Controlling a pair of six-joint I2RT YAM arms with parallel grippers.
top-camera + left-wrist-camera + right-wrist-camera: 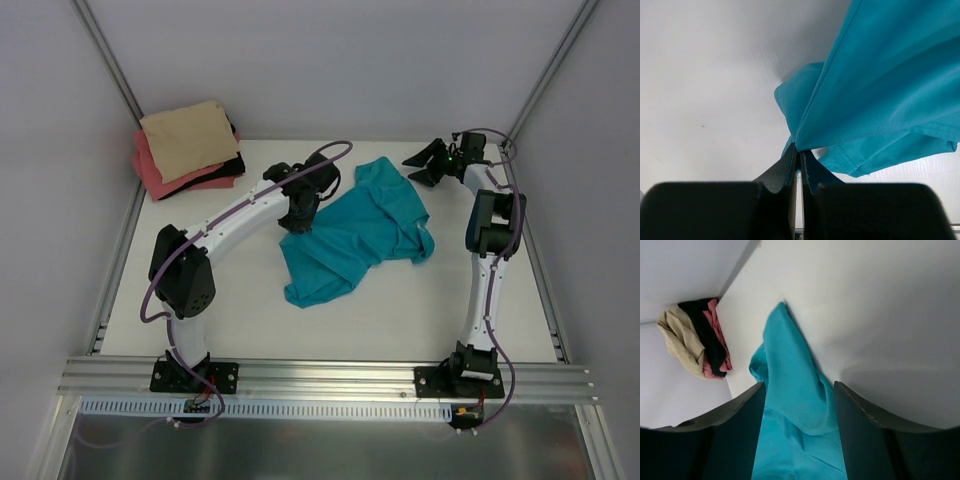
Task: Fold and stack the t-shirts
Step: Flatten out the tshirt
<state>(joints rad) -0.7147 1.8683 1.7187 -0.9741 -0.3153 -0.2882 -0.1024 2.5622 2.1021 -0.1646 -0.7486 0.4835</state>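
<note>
left jaws shut on teal t-shirt (pixel 360 238) edge; right jaws apart, empty | risk: thin pinch slips; shirt bunches

a loose t-shirt (pixel 355 235) lies about the middle of the surface (pixel 400 310), running slantwise from a near left end to a far right end. behind the t-shirt and well to its left, in the back left corner of the surface, sits a pile of folded t-shirts (pixel 188 148), one on top of the others. the left gripper (pixel 298 222) is at the t-shirt's left edge, touching it. the right gripper (pixel 428 163) is just right of the t-shirt's far end, apart from it.
</note>
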